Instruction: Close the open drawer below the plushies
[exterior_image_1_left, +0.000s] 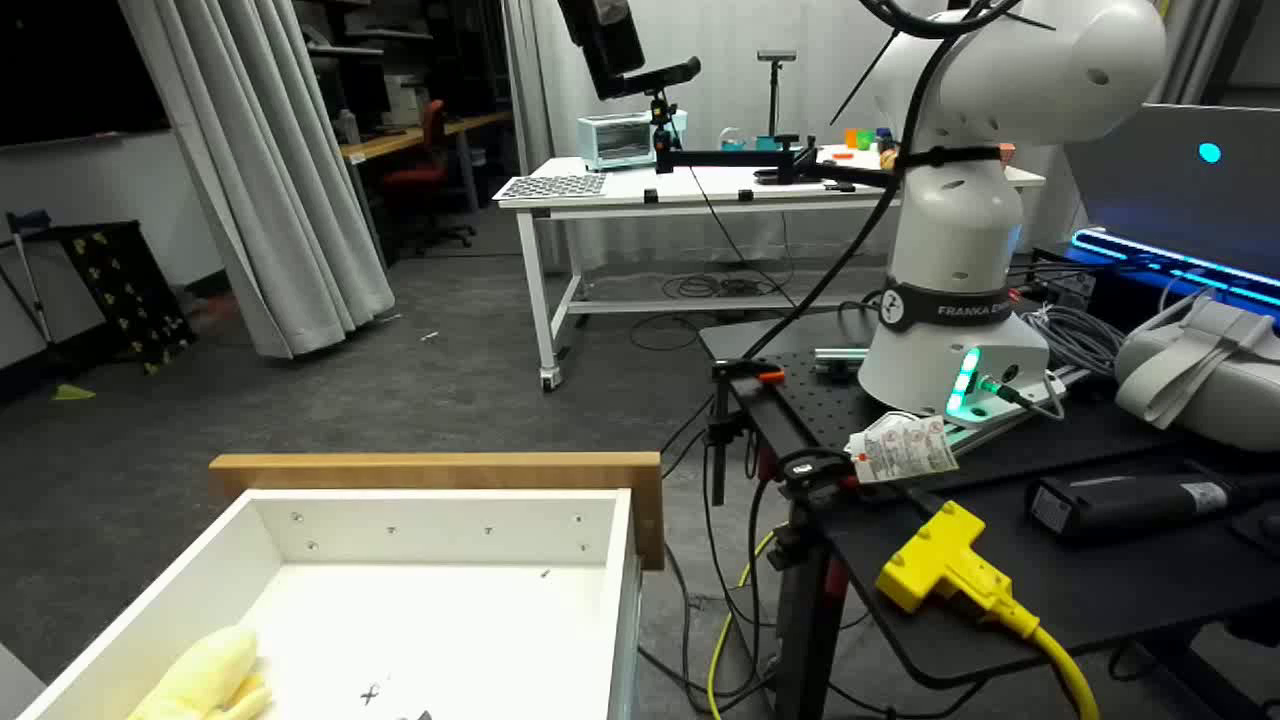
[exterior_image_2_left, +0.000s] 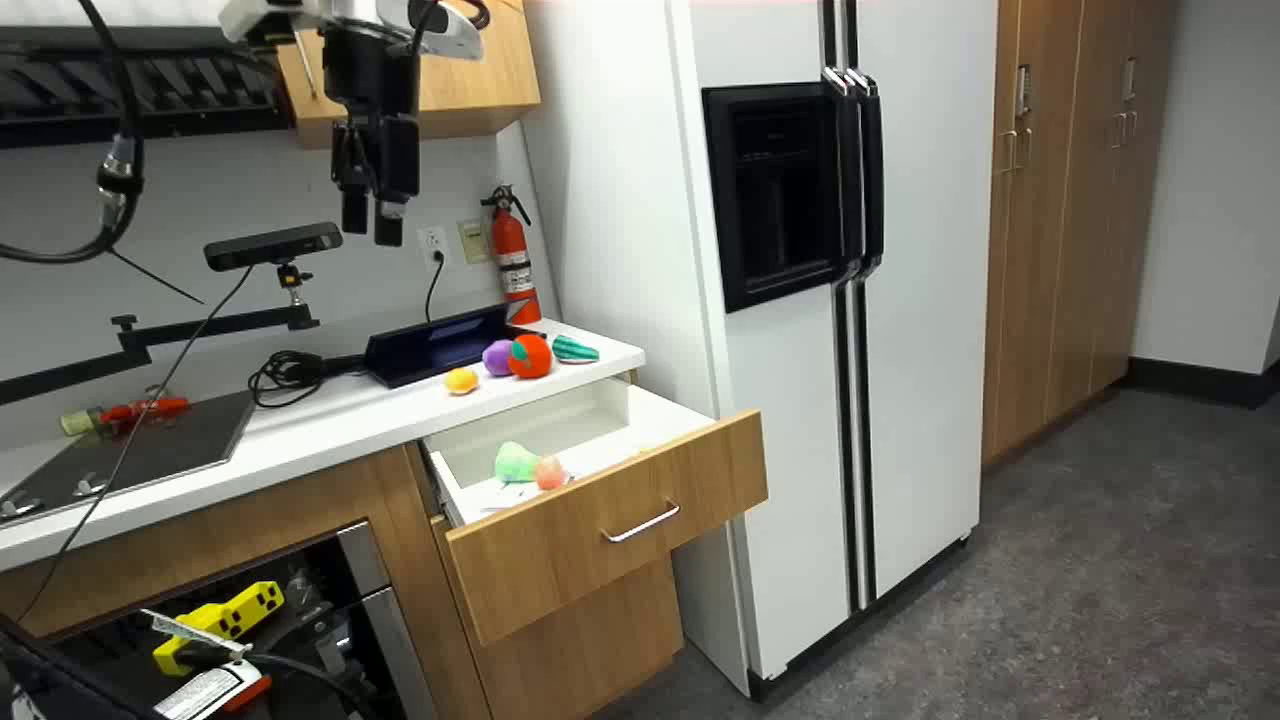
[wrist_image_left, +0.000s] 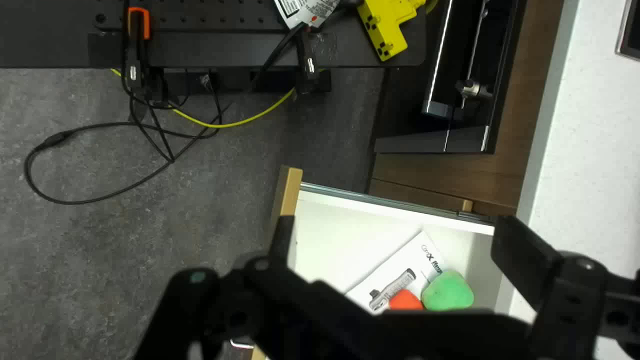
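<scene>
The drawer (exterior_image_2_left: 610, 520) is pulled out below the white counter, with a tan wooden front, white walls and a silver handle (exterior_image_2_left: 641, 523). It also shows in an exterior view (exterior_image_1_left: 430, 472) and the wrist view (wrist_image_left: 340, 235). Inside lie a green plush (exterior_image_2_left: 515, 462), an orange plush (exterior_image_2_left: 549, 473) and a yellow plush (exterior_image_1_left: 205, 675). Several plushies, including a red one (exterior_image_2_left: 530, 356) and a purple one (exterior_image_2_left: 498, 358), sit on the counter above. My gripper (exterior_image_2_left: 371, 220) is open and empty, well above counter height. In the wrist view my gripper (wrist_image_left: 393, 234) looks down over the drawer, touching nothing.
The counter (exterior_image_2_left: 330, 425) runs behind the drawer, with a dark open case (exterior_image_2_left: 440, 345) on it. A white refrigerator (exterior_image_2_left: 800, 400) stands beside the drawer. The black robot table (wrist_image_left: 225, 47) carries a yellow power plug (wrist_image_left: 385, 27). Cables (wrist_image_left: 90, 200) lie on the floor.
</scene>
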